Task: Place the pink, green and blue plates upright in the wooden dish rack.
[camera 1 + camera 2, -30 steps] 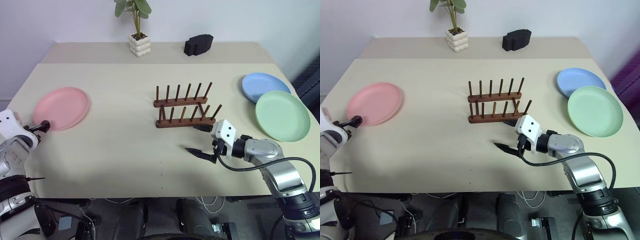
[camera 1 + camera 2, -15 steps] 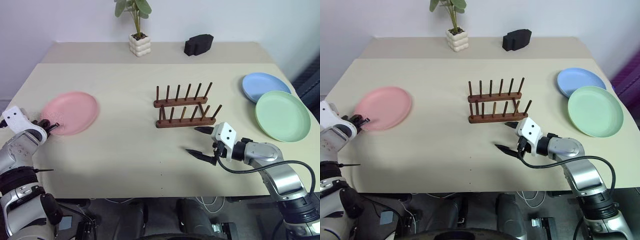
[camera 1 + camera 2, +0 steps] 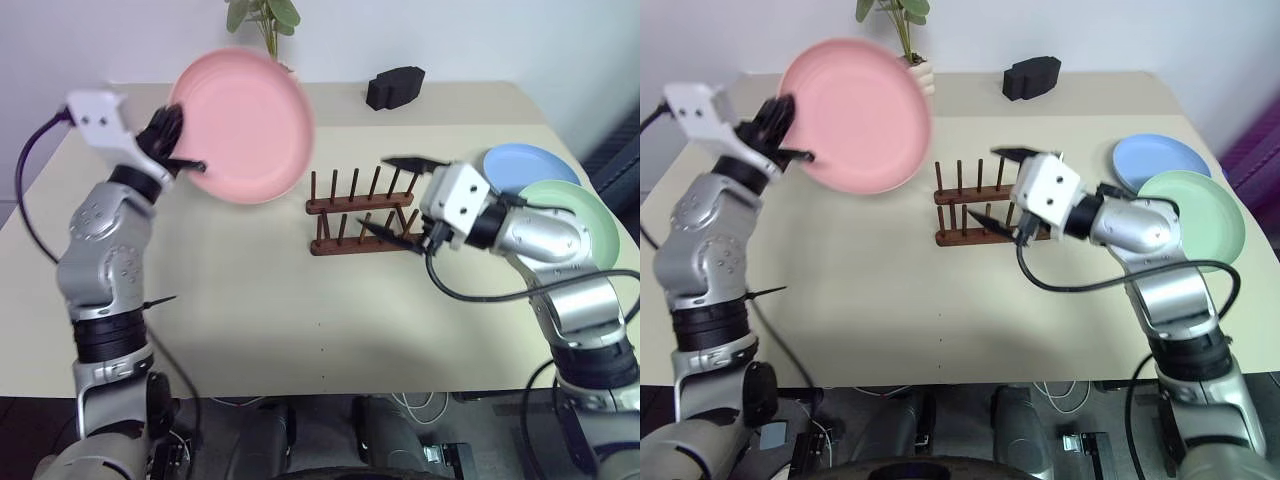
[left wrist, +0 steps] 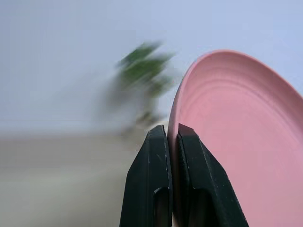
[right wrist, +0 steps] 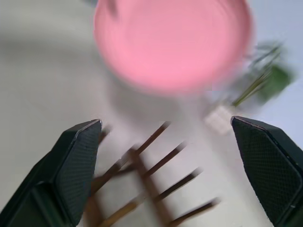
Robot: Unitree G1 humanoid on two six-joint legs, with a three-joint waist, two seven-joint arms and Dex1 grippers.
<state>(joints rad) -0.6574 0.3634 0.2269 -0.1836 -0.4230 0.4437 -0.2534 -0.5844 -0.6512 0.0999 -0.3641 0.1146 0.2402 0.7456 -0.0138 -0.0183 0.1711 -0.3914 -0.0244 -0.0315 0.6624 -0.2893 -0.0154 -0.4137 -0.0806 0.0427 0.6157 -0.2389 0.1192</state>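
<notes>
Left eye view: left gripper (image 3: 185,155) clenched on rim of pink plate (image 3: 245,125), plate held in air, tilted near upright, above table (image 3: 220,300), left of wooden dish rack (image 3: 365,215). Right gripper (image 3: 400,195) spread wide, grasping nothing, hovering just over rack's right end. Blue plate (image 3: 525,165) and green plate (image 3: 575,215) lie flat at table's right side, green overlapping blue. Potted plant (image 3: 262,20) and black block (image 3: 395,87) at far edge.

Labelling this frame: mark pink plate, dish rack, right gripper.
pink plate (image 3: 245,122), left eye view, centre of its face
wooden dish rack (image 3: 362,245), left eye view, front base rail
right gripper (image 3: 397,196), left eye view, midway between fingertips
</notes>
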